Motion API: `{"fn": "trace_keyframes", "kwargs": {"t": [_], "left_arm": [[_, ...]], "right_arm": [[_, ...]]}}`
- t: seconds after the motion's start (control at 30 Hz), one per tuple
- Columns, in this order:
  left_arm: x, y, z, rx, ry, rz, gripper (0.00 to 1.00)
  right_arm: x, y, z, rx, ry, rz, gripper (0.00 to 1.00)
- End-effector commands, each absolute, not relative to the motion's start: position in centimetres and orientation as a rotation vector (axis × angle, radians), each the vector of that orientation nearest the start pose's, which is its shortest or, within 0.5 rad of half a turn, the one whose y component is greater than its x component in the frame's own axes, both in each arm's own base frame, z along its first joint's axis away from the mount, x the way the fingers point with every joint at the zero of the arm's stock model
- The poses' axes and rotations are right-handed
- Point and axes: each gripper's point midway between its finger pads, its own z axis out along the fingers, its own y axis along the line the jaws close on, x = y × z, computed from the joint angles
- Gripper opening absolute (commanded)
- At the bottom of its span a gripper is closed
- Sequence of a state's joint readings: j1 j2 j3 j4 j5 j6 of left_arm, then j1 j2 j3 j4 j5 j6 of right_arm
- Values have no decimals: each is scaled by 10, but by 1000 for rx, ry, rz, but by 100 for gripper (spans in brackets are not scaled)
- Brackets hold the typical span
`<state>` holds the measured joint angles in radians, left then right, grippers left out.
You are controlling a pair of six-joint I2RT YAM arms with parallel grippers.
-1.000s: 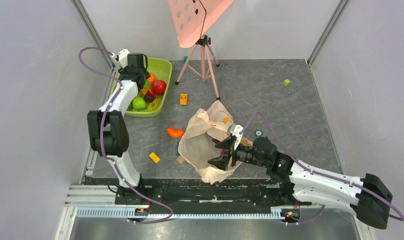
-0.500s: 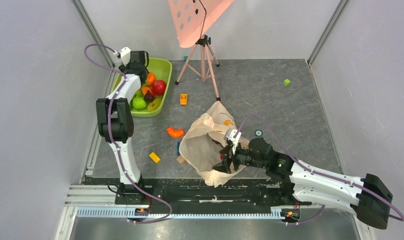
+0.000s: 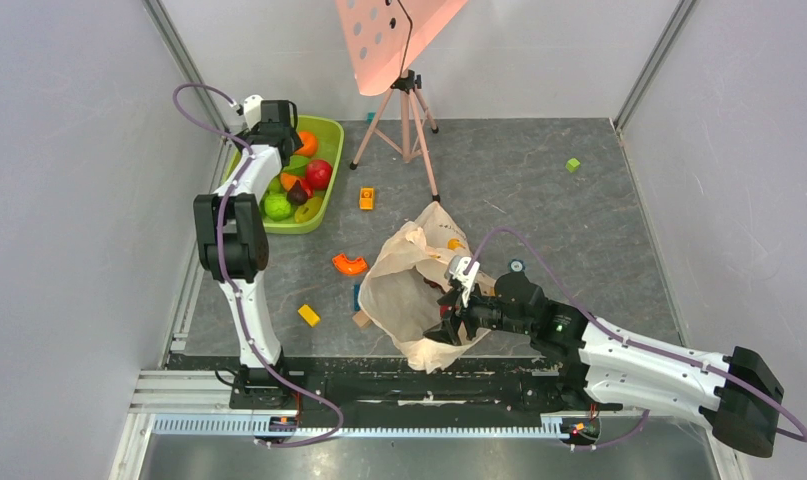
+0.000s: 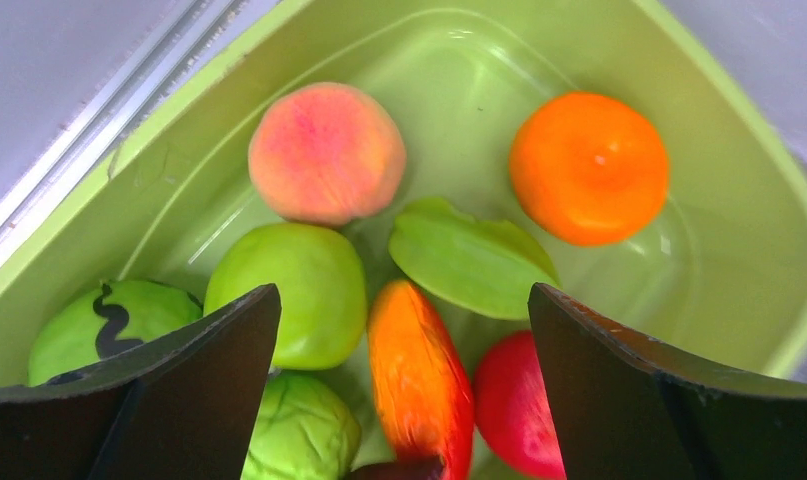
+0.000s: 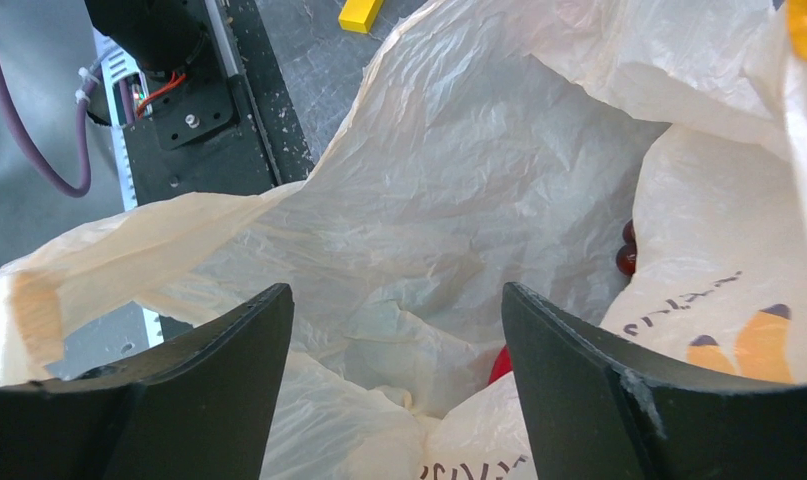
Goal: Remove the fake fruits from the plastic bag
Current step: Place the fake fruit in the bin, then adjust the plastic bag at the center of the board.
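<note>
The plastic bag (image 3: 409, 285) lies crumpled at the table's near middle, its mouth open toward the right arm. My right gripper (image 3: 449, 322) is open just over the bag's near part; in the right wrist view its jaws stand wide over the bag's folds (image 5: 449, 200), with a bit of red fruit (image 5: 500, 366) and dark grapes (image 5: 629, 250) showing inside. My left gripper (image 3: 275, 128) is open and empty over the lime-green tub (image 3: 324, 135). The tub holds fake fruits: a peach (image 4: 326, 152), an orange (image 4: 589, 167), a green apple (image 4: 291, 290) and a red one (image 4: 519, 400).
A pink perforated board on a tripod (image 3: 407, 110) stands behind the bag. An orange arc piece (image 3: 349, 264), a yellow block (image 3: 308, 315), an orange block (image 3: 366, 198) and a green block (image 3: 573, 165) lie on the grey table.
My left arm is still over the tub's far left corner. My right gripper is still over the bag's near part.
</note>
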<state>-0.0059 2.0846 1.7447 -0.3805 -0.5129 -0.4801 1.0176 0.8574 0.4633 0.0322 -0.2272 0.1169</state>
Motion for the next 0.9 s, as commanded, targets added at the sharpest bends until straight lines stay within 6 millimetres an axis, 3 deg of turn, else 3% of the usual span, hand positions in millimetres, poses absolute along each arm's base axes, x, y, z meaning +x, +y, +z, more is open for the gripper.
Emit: {"fn": "trace_keyframes", "kwargs": {"t": [0.0, 0.1, 0.27, 0.43, 0.53, 0.63, 0.73, 0.87], "left_arm": [[529, 37, 212, -859, 1951, 11, 100], [506, 10, 224, -895, 1894, -227, 100], [447, -32, 255, -815, 1852, -384, 99], [375, -78, 278, -635, 1831, -496, 95], [328, -102, 282, -510, 1841, -549, 91], [286, -120, 268, -418, 1875, -606, 86], [250, -133, 256, -348, 1914, -692, 82], [217, -148, 251, -263, 1929, -830, 76]], "right_arm": [[130, 286, 183, -1115, 1701, 880, 76], [131, 283, 194, -1153, 1690, 844, 71], [134, 286, 202, -1118, 1686, 852, 54], [165, 270, 200, -961, 1776, 673, 36], [176, 258, 218, -856, 1754, 620, 46], [175, 256, 247, -821, 1696, 651, 63], [171, 259, 265, -826, 1659, 688, 67], [175, 256, 263, -818, 1692, 655, 66]]}}
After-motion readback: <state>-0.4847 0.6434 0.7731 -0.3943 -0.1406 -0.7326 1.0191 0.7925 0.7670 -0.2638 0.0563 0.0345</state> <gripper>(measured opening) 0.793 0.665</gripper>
